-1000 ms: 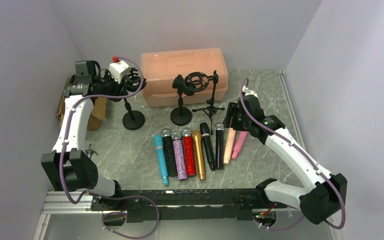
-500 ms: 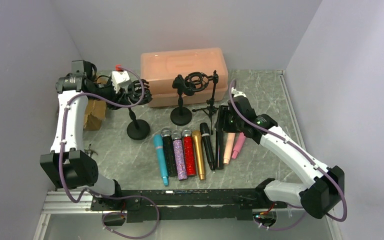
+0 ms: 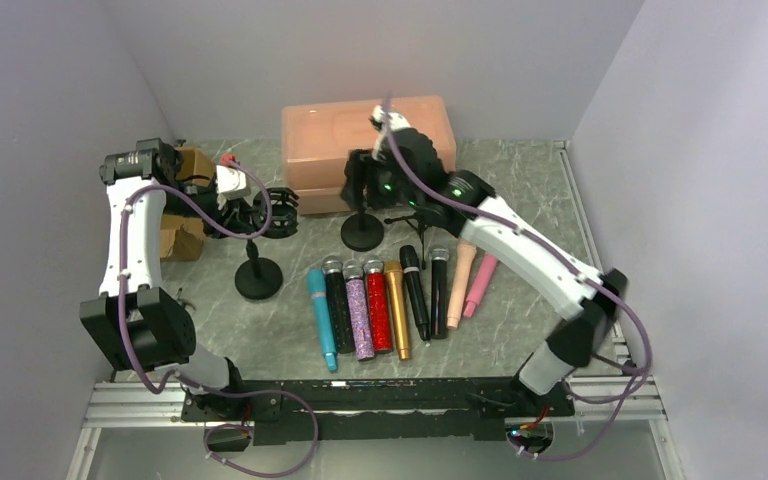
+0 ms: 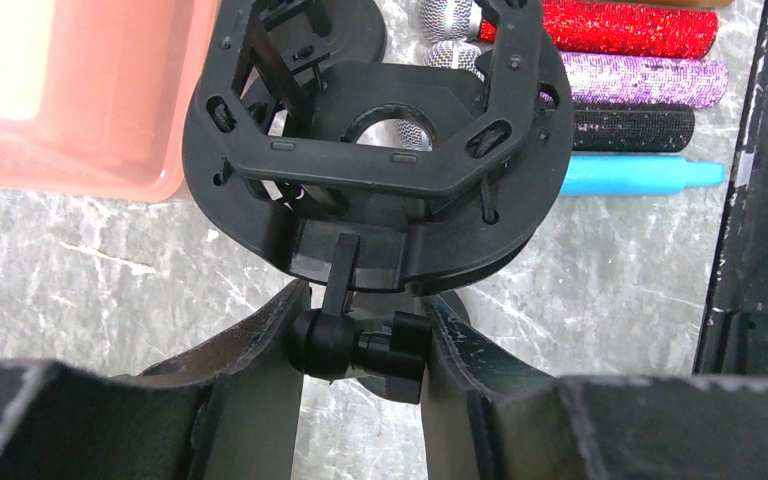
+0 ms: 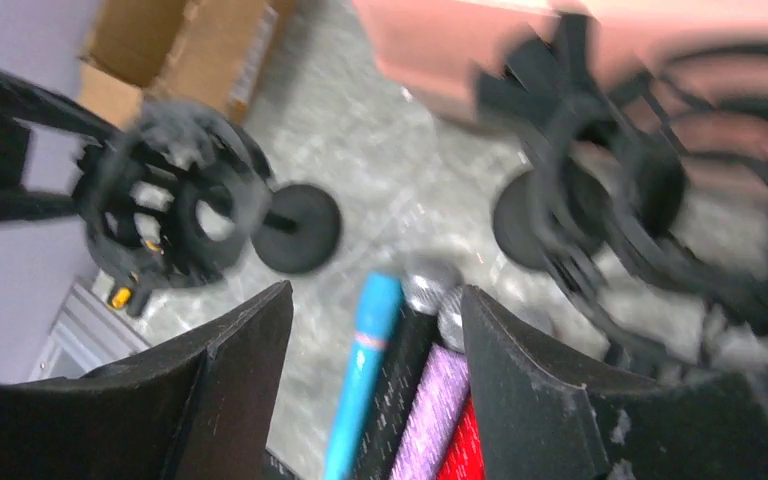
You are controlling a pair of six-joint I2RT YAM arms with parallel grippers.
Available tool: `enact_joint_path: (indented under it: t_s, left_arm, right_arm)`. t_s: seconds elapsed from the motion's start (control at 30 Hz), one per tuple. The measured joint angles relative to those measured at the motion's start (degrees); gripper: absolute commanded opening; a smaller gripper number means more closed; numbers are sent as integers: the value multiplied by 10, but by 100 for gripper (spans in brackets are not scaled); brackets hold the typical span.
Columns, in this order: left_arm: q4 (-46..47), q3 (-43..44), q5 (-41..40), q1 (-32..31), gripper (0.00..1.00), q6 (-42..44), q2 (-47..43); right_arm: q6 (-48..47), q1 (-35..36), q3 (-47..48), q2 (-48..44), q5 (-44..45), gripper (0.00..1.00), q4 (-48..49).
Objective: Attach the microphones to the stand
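Left gripper [image 4: 360,325] clamps stand [image 4: 380,170] joint; microphones [image 4: 640,80] beyond.

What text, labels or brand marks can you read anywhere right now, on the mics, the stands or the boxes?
None can be read.
The microphones show no lettering in any view.
The pink storage box and the cardboard box look plain.
The stand gripped by the left gripper bears no visible mark.
The right wrist view is motion-blurred, so any small print there is lost.

microphones [image 3: 378,310] side by side in a row | stands [image 3: 362,234] behind them | bin [image 3: 325,130] behind the stands
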Motion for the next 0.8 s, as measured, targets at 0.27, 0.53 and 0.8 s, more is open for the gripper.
enact_joint_path:
  t_s: [0.27,0.53,0.8]
  left_arm:
    - [-2,-49,3,-1,45,42,-47]
    - [2,-69,11,0,44,56,-62]
    - [1,-69,11,2,45,59,-62]
  right_arm:
    - [-71,37,267,212,-71,67,-6]
    - [-144,37,299,256,-170,66,-26]
    - [-186,39,291,251,-251,66,-28]
